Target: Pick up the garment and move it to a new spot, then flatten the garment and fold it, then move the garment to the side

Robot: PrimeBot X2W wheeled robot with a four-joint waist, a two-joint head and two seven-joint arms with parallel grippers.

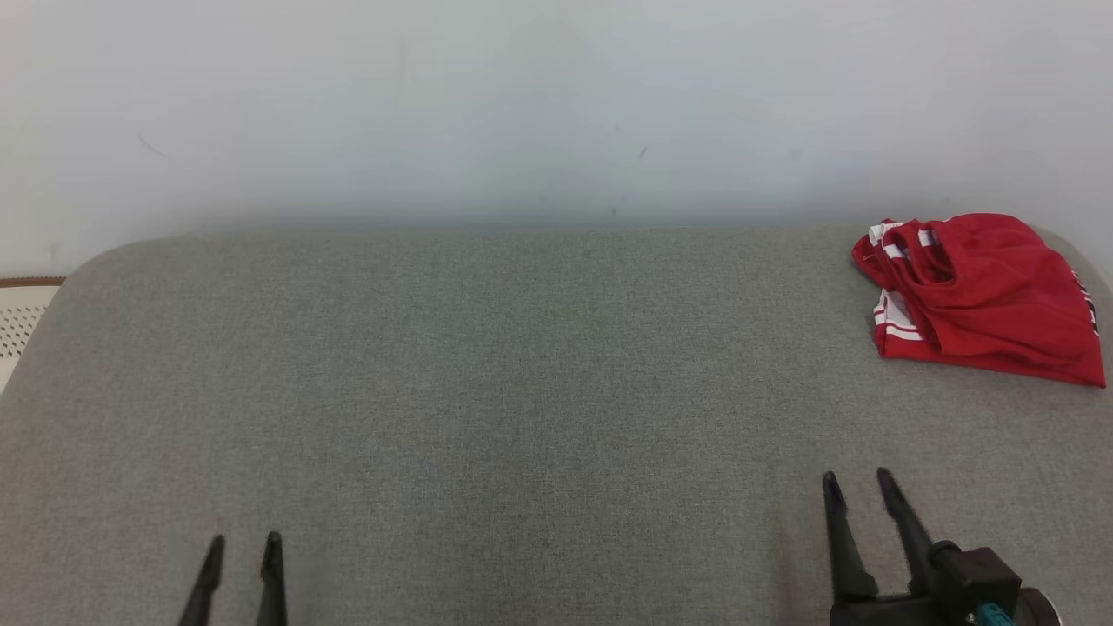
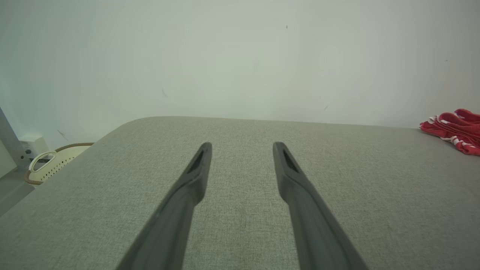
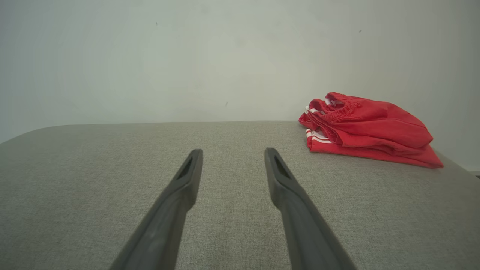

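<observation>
Grey woven fabric is seen over the whole worktop (image 1: 522, 391), whose corners are rounded. At its near edge, toward the left, the left gripper (image 1: 244, 541) is placed with its two dark fingers (image 2: 187, 195) pointing to the far edge; they are spread apart and nothing is gripped between them. Toward the right of the near edge the right gripper (image 1: 856, 476) is found a little farther in, its jaws parted in the same way and likewise empty. In the far right corner the garment (image 1: 983, 296), red with white stripes, is laid in a folded, somewhat rumpled pile, well apart from both grippers. Beyond the left edge a pale perforated basket (image 2: 52, 163) can be made out, and behind the far edge a plain light wall (image 1: 522, 104) is seen.
</observation>
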